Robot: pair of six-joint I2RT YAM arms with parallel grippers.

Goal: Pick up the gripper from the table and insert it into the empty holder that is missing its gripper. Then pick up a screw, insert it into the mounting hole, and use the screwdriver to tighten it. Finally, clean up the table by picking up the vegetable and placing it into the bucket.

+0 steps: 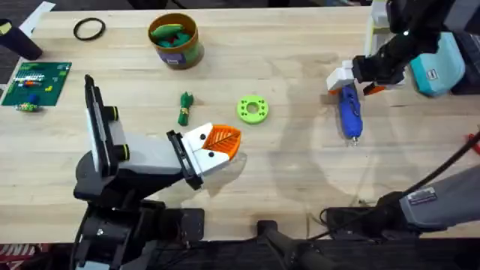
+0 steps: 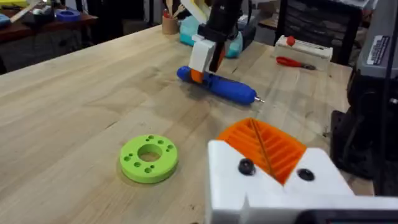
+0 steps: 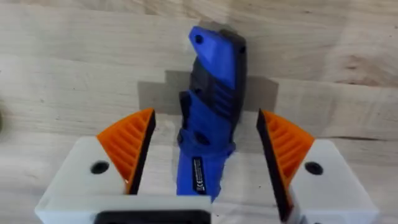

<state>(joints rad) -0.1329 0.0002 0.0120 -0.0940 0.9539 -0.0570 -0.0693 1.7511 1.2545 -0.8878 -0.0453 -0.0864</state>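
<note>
Blue plastic sits dead centre between the right gripper's (image 3: 205, 168) orange ribbed pads (image 3: 127, 146): the screwdriver (image 1: 349, 112) lies flat on the table (image 1: 300, 172), the fingers spread open either side of its body and not yet touching it. In the overhead view its long axis runs roughly twelve to six, bit end toward six o'clock, so the fingers straddle it across its width, near the butt end. A squeeze from here should catch it, judging by the even gaps either side.

Nearest the bases, at about seven o'clock on the table, the left arm reaches in with its gripper (image 1: 217, 142) at the tip, orange finger pointing toward three o'clock. The left gripper is closed. Just past it lie the vegetable (image 1: 185, 107) and a lime-green disc (image 1: 253, 109), side by side. Farther out, at eleven o'clock, the bucket (image 1: 175, 41) stands upright, well apart from the vegetable. The right arm is plainly the nearer one to the screwdriver.
</note>
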